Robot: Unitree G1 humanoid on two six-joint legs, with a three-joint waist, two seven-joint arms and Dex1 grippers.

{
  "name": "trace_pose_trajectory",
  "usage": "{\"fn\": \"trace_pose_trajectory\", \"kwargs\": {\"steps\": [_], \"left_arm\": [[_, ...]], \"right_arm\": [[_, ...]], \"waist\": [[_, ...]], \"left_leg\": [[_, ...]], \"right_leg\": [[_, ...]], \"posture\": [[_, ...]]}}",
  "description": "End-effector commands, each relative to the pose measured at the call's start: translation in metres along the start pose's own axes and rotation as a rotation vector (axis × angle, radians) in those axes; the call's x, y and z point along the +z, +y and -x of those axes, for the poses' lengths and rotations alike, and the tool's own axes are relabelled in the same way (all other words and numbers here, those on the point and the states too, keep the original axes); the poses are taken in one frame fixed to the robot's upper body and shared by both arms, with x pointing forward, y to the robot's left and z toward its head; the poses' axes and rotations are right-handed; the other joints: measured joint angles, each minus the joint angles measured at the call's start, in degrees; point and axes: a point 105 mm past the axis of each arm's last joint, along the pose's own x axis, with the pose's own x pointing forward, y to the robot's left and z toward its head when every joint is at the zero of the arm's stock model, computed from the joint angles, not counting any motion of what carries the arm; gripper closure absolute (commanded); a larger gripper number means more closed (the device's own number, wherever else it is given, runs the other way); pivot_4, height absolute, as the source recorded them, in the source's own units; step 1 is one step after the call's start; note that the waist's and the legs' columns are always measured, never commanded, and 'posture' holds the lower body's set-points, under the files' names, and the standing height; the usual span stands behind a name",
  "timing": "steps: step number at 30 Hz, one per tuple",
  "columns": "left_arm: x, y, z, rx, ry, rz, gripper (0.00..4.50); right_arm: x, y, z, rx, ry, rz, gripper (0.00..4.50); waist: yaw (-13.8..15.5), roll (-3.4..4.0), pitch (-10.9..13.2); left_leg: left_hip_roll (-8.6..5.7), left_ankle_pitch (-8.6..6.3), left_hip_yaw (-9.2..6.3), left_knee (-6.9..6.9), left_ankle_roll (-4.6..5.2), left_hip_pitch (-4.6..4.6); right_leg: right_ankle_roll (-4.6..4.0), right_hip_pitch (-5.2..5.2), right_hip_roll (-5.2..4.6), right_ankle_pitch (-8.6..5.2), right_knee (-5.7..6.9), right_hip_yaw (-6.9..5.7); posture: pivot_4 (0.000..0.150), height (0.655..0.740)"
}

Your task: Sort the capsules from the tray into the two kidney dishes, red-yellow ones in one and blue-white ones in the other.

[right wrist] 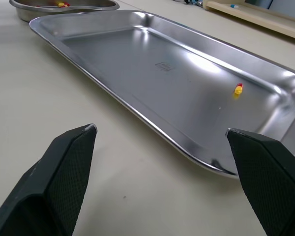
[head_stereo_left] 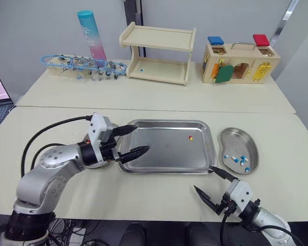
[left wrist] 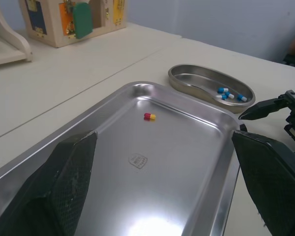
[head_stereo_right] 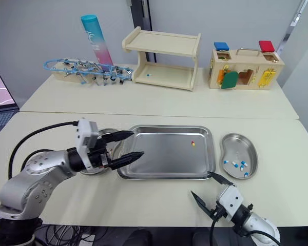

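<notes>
I'm seeing the left gripper (head_stereo_left: 141,137) hovering spread over the tray's (head_stereo_left: 164,156) left end, with the red-yellow capsule (head_stereo_left: 190,137) lying well apart, toward its far right corner. The right gripper (head_stereo_left: 203,178) is gaping off the tray's near right corner.

Tray (head_stereo_left: 164,154) — glossy metal; table (head_stereo_left: 143,200) matt; shelf (head_stereo_left: 159,38) perhaps wood.

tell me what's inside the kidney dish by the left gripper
Red-yellow capsules lie in the left kidney dish; the left gripper hides most of it in the eye views, so no count.
</notes>
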Motion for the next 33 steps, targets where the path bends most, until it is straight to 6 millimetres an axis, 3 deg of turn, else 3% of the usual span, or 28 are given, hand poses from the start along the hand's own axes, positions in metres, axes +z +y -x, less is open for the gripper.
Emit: {"fn": "trace_pose_trajectory", "kwargs": {"steps": [1,27,33], "left_arm": [[-0.001,0.0,-0.013,-0.02,-0.005,-0.024,0.0],[-0.008,0.008,-0.113,-0.035,0.039,-0.035,0.0],[-0.026,0.008,-0.135,-0.091,0.13,-0.07,0.0]], "right_arm": [[0.013,-0.005,0.001,-0.05,-0.039,0.023,0.04],[0.016,-0.004,0.005,-0.109,-0.011,0.018,0.04],[0.017,-0.002,0.005,-0.12,-0.001,0.012,0.04]], "waist": [[0.14,0.01,0.0],[0.23,0.01,-0.01],[0.19,0.02,-0.01]], "left_leg": [[0.0,0.0,0.0,0.0,0.0,-0.01],[-0.03,0.01,-0.02,0.06,-0.01,-0.04],[-0.04,0.01,-0.01,0.06,0.0,-0.04]], "right_leg": [[0.0,0.0,0.0,0.0,0.0,-0.01],[0.01,0.0,0.0,0.0,0.0,-0.02],[0.01,0.0,0.0,0.0,0.0,-0.01]], "posture": [[0.15,0.74],[0.15,0.74],[0.15,0.74]]}}
